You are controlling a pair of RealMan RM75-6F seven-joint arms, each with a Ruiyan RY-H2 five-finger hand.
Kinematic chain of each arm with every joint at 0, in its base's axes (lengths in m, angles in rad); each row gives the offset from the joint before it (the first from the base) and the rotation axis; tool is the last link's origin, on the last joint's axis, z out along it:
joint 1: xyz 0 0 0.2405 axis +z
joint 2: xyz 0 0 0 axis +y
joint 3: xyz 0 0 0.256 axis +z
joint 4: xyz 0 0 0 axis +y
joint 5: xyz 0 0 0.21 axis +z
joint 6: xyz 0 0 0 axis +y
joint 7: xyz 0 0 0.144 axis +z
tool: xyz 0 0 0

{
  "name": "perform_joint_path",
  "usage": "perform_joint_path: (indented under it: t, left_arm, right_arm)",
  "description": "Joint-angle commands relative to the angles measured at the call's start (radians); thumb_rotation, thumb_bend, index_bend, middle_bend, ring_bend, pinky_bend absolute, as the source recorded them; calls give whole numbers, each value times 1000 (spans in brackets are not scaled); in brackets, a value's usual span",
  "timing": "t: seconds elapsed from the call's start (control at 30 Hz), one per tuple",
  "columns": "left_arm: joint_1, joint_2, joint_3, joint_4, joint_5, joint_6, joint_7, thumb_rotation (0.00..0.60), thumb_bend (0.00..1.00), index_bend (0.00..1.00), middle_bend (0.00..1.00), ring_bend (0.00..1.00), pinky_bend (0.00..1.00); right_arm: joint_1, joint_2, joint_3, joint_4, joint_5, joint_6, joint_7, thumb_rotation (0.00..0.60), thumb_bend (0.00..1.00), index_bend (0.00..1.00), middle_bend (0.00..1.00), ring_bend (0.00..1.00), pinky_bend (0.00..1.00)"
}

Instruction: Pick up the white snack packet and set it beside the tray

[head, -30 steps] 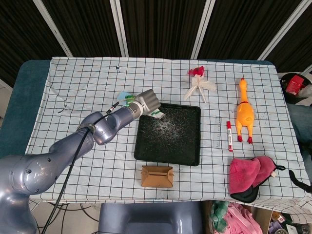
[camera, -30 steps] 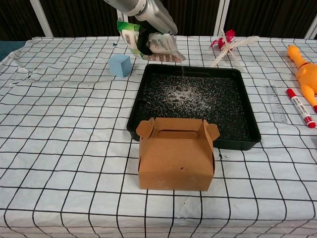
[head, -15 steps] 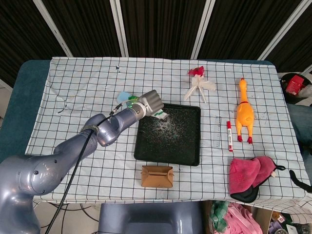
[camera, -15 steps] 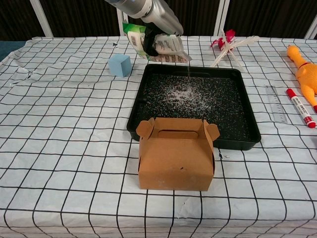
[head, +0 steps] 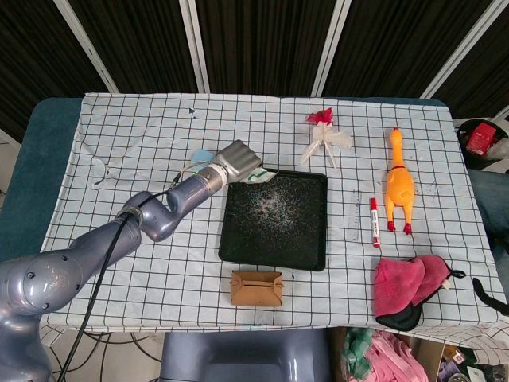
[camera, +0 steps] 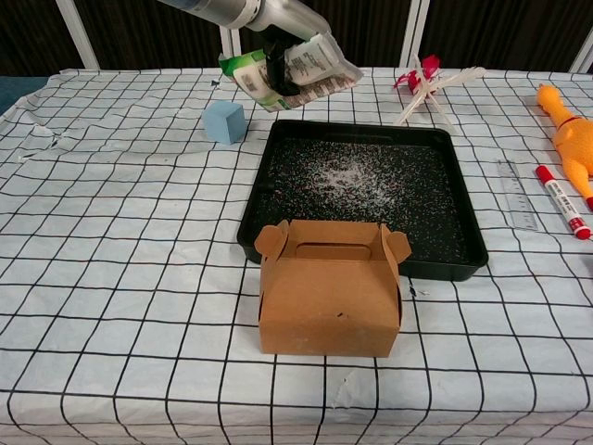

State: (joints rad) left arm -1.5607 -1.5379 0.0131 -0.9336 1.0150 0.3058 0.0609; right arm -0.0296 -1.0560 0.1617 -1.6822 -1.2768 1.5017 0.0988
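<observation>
**Packet swings back off the tray's corner, still in the air**

Since the earlier frames the left hand (camera: 278,20) has drawn back toward the tray's far-left corner and tipped the white snack packet with the green end (camera: 295,67) flatter, its mouth no longer pointing down over the crumbs.

Nearest the robot stands the brown cardboard carry box (camera: 330,288), just in front of the black square tray (camera: 435,250), whose floor is scattered with white grains. Beyond the tray's left side sits a pale blue cube (camera: 224,120). Above the far-left corner the left hand grips the packet, fingers wrapped round its middle, clear of the checked worktop (camera: 111,241).

The carry step is under way; the placing is not yet done. The next move likely calls for lowering onto the bare cloth between tray and cube, then opening the fingers. The right hand is only just in view, at the right edge.
</observation>
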Motion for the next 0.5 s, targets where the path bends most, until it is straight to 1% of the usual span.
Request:
perform_joint_path:
  t: [0.03,0.17,0.23,0.3,0.33,0.5]
  left_arm:
    - [29,6,-38,-7,18,15,-42,600,676,539,507,378,538]
    - [80,5,-93,-19,54,81,-109,600,679,553,526,404,602]
    - [107,7,-109,-22,80,110,-142,600,688,558,535,416,628]
    - [132,12,-122,-26,108,126,-179,600,690,564,545,429,649]
    - [158,19,-130,-28,102,139,-208,600,696,568,552,437,662]
    - [215,43,-141,-49,155,188,-263,600,716,588,575,465,704]
  right_arm:
    - [-1,0,1,-1,1,2,-1,600,248,196,77,181,286]
    - [-1,1,1,0,3,0,2,600,249,196,77,181,286]
    - [-1,1,1,0,1,0,3,600,248,196,77,181,286]
    - [-2,1,1,0,1,0,5,600,248,196,77,181,286]
    - [-2,2,1,0,2,0,5,600,248,196,77,181,286]
    - [-3,2,-1,-2,0,1,2,600,249,195,77,181,286]
